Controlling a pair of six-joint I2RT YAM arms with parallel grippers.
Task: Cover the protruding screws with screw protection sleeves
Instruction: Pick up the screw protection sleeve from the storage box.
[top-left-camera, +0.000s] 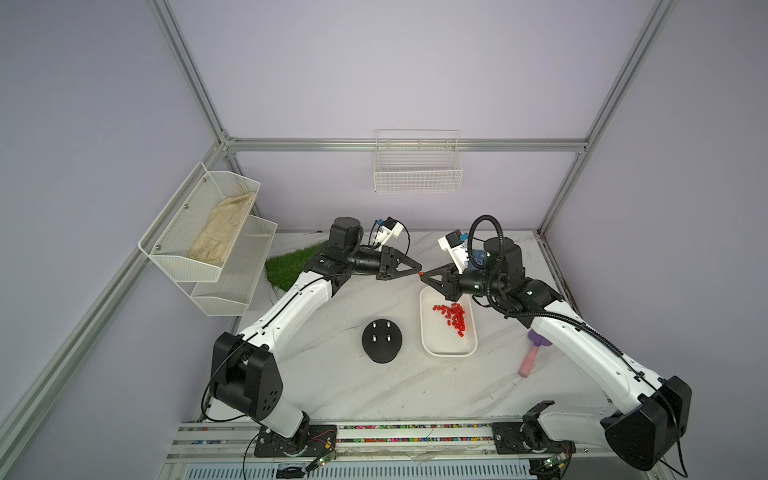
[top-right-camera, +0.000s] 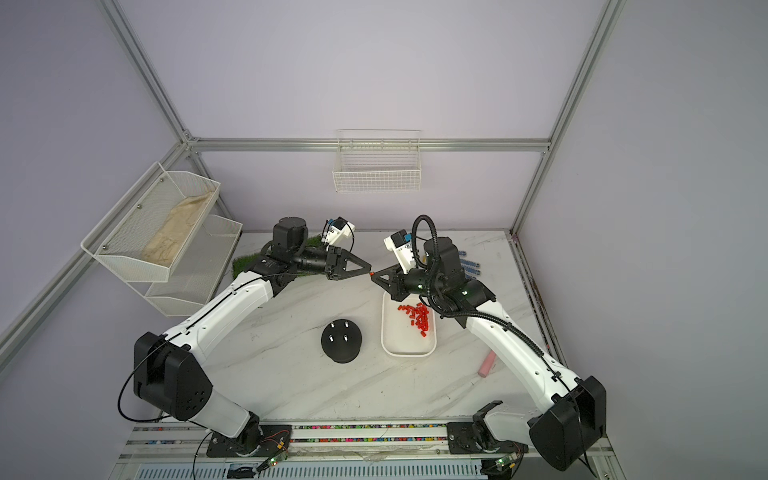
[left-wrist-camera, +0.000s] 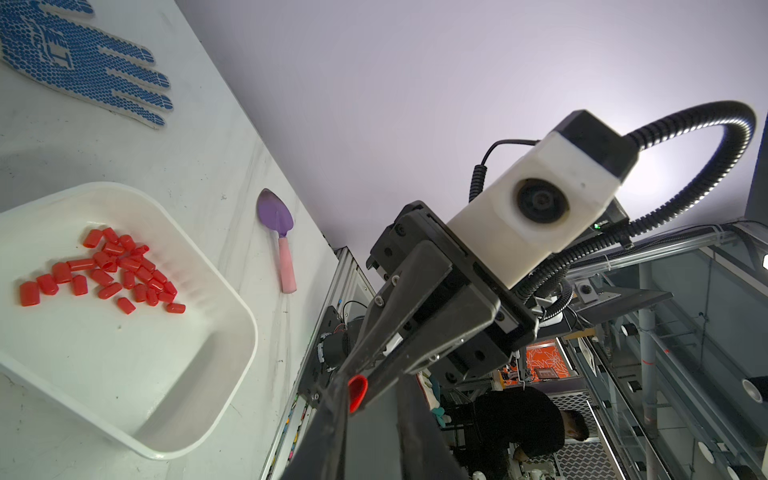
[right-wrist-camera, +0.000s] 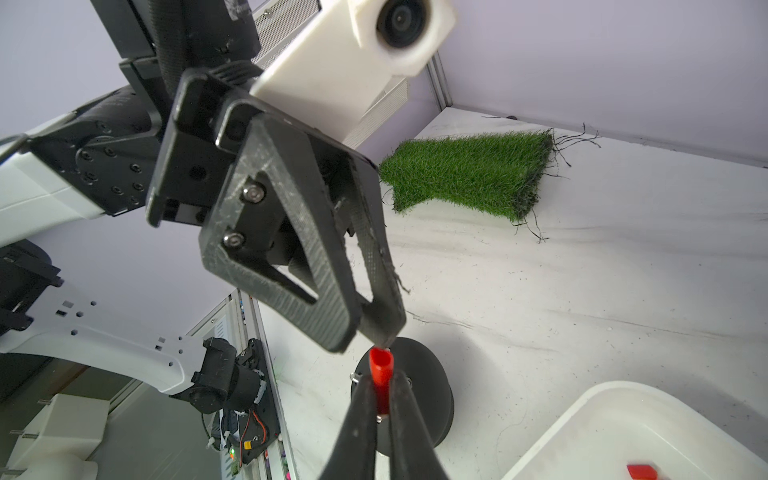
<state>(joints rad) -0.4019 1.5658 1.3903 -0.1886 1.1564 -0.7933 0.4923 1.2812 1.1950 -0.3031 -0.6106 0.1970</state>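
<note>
One red sleeve (right-wrist-camera: 381, 370) is hanging in mid-air over the worktop (top-left-camera: 332, 386), just past the far end of the white tray (top-left-camera: 449, 354). The right gripper (right-wrist-camera: 381, 380) is clamping it between its fingers. The left gripper (right-wrist-camera: 376, 334) is facing it tip to tip, fingers narrow at the sleeve's open end; whether they're pinching it, I cannot tell.

Closer to the arm bases, four protruding screws (top-left-camera: 374, 338) are standing bare on the black base (top-left-camera: 382, 353). White marbled worktop is lying underneath, with lilac walls (top-left-camera: 415, 62) and aluminium framing (top-left-camera: 407, 144) boxing it in.

The tray is holding the heap of screw protection sleeves (top-left-camera: 455, 319). A mesh shelf (top-left-camera: 183, 257) is cradling a beige cloth (top-left-camera: 224, 228), and a wire basket (top-left-camera: 417, 180) is hanging on the back wall.

The left wrist view is showing a blue-dotted glove (left-wrist-camera: 83, 62) and the whole purple trowel (left-wrist-camera: 282, 245). The right wrist view is showing the grass patch (right-wrist-camera: 469, 174).
</note>
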